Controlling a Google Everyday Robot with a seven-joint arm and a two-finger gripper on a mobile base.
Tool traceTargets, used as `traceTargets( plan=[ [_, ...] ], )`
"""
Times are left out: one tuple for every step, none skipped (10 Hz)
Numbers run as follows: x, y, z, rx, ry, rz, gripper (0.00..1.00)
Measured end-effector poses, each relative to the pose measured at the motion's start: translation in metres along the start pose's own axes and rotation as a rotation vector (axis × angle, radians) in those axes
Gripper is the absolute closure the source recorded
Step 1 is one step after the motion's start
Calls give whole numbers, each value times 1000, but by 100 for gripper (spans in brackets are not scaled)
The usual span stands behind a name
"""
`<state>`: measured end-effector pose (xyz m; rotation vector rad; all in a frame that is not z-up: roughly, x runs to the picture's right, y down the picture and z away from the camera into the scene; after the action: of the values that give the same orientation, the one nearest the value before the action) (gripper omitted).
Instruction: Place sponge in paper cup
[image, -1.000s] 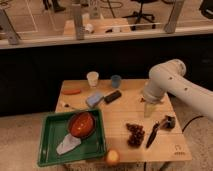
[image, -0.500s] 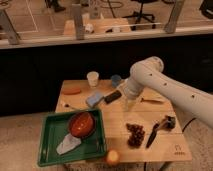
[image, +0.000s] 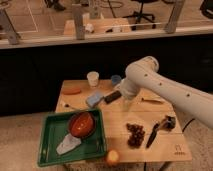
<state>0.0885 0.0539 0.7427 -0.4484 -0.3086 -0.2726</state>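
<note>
The sponge (image: 93, 99) lies flat on the table (image: 165, 150), untouched, with the paper cup (image: 93, 78) standing upright near it at its 12 o'clock. The gripper (image: 127, 104) hangs over the table at the sponge's 3 o'clock, and we cannot tell how far open it is. It does not have the sponge.

We think the first hazard is the black bar (image: 112, 96), which lies between gripper and sponge, just beside the sponge (whether the two touch, we cannot say). A low sideways approach could shove the bar into the sponge and skew it before any grasp.

The second hazard is the small blue cup (image: 116, 80), at the paper cup's 3 o'clock and nearer to the arm. A release aimed a little short would drop the sponge into the wrong vessel.

The third is the paper cup itself, which is probably light. The sponge looks about as wide as the cup's mouth, so if it comes down flat or off-centre it may perch on the rim or tip the cup toward the table's 12 o'clock edge. Going in end-first would suit it better.
</note>
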Motion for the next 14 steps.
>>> traceTargets(
  plan=[
    [0,0,0,0,0,1,20],
    [-3,0,1,13,-2,-7,20],
    [-11,-2,3,43,-3,-20,20],
    [-17,-4,6,72,5,-32,20],
    [-28,-9,13,101,12,-53,20],
    [-42,-15,22,126,21,-84,20],
    [-50,-18,28,135,22,-101,20],
    [-58,-24,37,151,29,-128,20],
    [-63,-29,46,158,29,-150,20],
    [-65,-35,55,161,25,-160,20],
    [-67,-42,69,157,15,-173,20],
    [-70,-50,84,150,-5,-182,20],
    [-72,-54,91,144,-23,-178,20],
    [-74,-56,95,140,-37,-173,20]
  ],
)
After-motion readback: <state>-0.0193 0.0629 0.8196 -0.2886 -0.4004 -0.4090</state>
